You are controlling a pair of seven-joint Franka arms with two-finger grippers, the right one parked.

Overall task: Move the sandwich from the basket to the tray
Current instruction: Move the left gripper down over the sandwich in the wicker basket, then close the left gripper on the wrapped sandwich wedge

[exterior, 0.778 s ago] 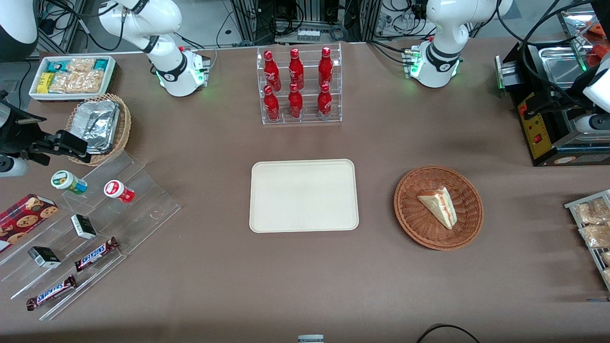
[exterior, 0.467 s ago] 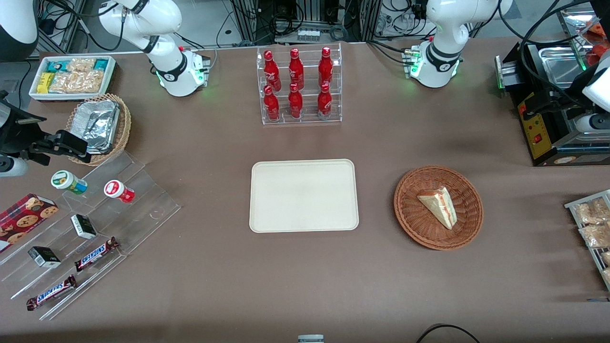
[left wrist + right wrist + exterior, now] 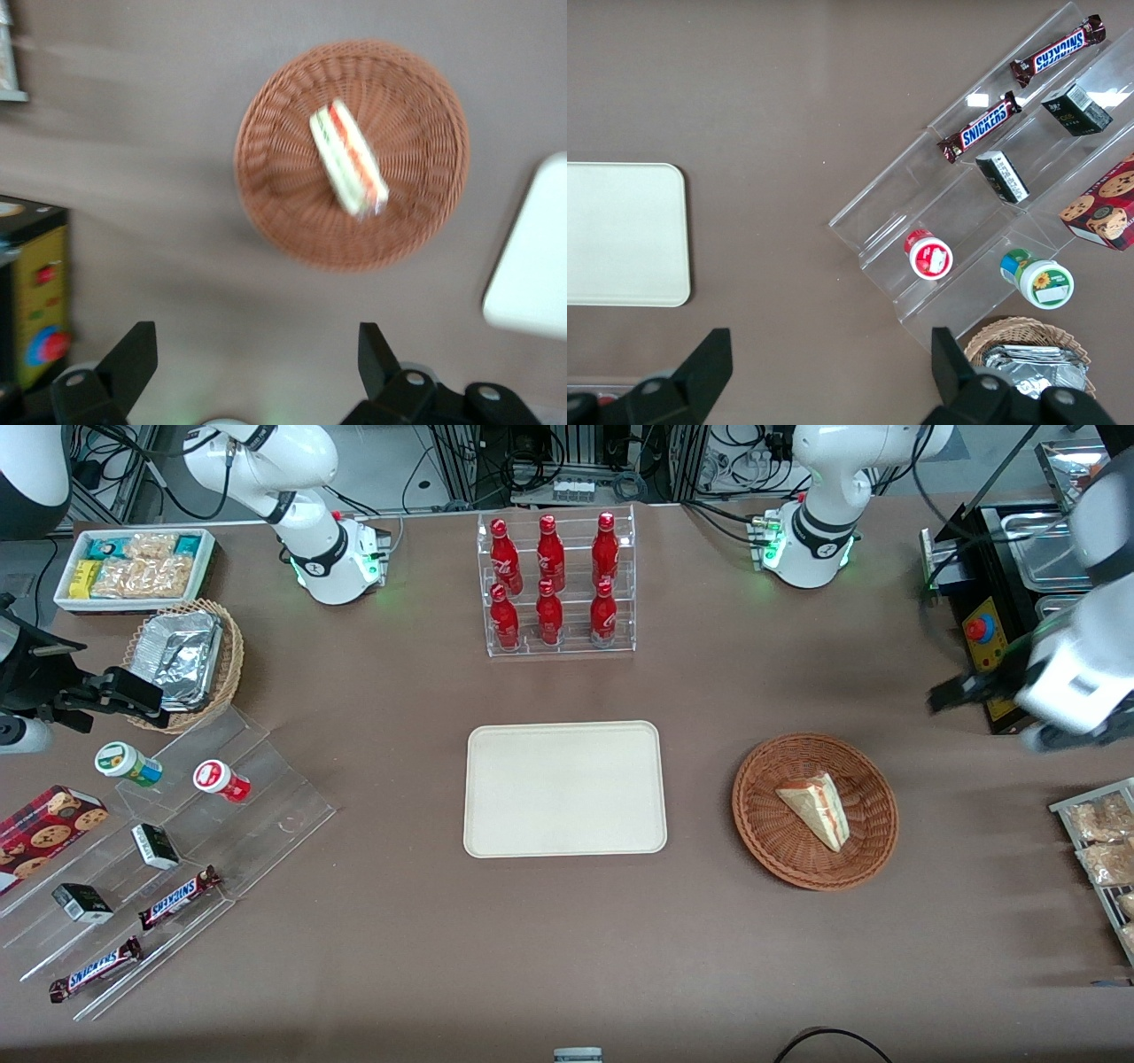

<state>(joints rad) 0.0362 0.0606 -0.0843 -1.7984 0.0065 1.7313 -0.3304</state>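
Here, sandwich (image 3: 348, 161) in basket (image 3: 425, 221), apart from open pincer (image 3: 255, 352).

Brown table (image 3: 399, 974): tray (image 3: 564, 788), basket (image 3: 780, 841), bottle rack (image 3: 560, 584); gripper (image 3: 952, 691) above.

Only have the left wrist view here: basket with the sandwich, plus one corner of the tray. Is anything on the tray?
Observer: No. The front view shows the whole tray with nothing on it.
Operator: Where is the hand relative to the basket?
Observer: The hand is open and not above the basket. It hangs off the rim toward the working arm's end, near a black machine with a red button. The sandwich lies untouched.
Operator: What else stands near the tray?
Observer: A clear rack of red bottles, farther from the front camera than the tray.
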